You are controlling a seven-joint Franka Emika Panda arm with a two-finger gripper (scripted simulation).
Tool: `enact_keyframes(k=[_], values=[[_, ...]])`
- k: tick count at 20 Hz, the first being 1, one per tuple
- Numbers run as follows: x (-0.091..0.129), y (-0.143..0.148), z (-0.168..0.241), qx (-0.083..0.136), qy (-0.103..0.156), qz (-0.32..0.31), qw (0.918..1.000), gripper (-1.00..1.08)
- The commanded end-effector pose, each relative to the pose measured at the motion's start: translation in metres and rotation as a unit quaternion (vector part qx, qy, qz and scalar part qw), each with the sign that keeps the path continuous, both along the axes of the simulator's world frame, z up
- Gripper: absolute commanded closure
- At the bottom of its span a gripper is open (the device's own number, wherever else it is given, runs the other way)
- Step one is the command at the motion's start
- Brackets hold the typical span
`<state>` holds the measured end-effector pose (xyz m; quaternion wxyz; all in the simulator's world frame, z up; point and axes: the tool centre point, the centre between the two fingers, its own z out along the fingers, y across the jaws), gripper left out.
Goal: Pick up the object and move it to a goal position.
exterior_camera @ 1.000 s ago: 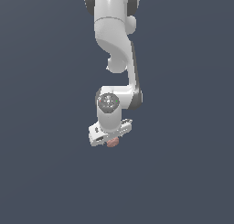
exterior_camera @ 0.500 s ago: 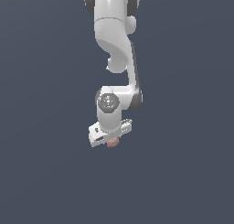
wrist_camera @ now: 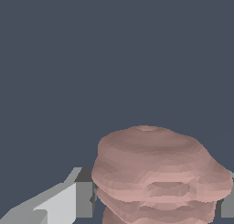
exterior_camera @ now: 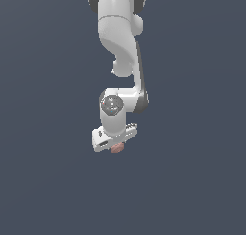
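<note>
Wrist view has the blob (wrist_camera: 157,173) wedged right between the gripper (wrist_camera: 155,200) fingers (wrist_camera: 68,202), clamped on it. Exterior view: it peeks out just under the gripper (exterior_camera: 115,145).

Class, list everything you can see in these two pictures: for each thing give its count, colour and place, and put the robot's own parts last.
Object: one, pinkish-brown, ridged and lumpy; between the fingers in the wrist view, showing just below the gripper in the exterior view.
Background: plain dark blue-grey everywhere; no table edge or goal marker can be made out.
Arm: one, white with dark joints, coming down from the top of the exterior view.
Gripper: one, white, at the arm's lower end, over the object.
Fingers: two, grey, one on each side of the object, close against it.
</note>
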<state>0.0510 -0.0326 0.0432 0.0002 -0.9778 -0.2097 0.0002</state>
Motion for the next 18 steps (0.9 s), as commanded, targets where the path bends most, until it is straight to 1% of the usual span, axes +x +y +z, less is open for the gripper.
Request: enact_keyframes(k=[1,5,9,18], values=[[-0.006,-0.005,0.003,0.000,0.000,0.000,1.0000,1.08],[-0.020,-0.016,0.009,0.000,0.000,0.000,1.0000,1.08],[-0.040,-0.032,0.018,0.000,0.000,0.000,1.0000,1.08],[-0.103,-0.082,0.045,0.000,0.000,-0.001,1.0000,1.08]])
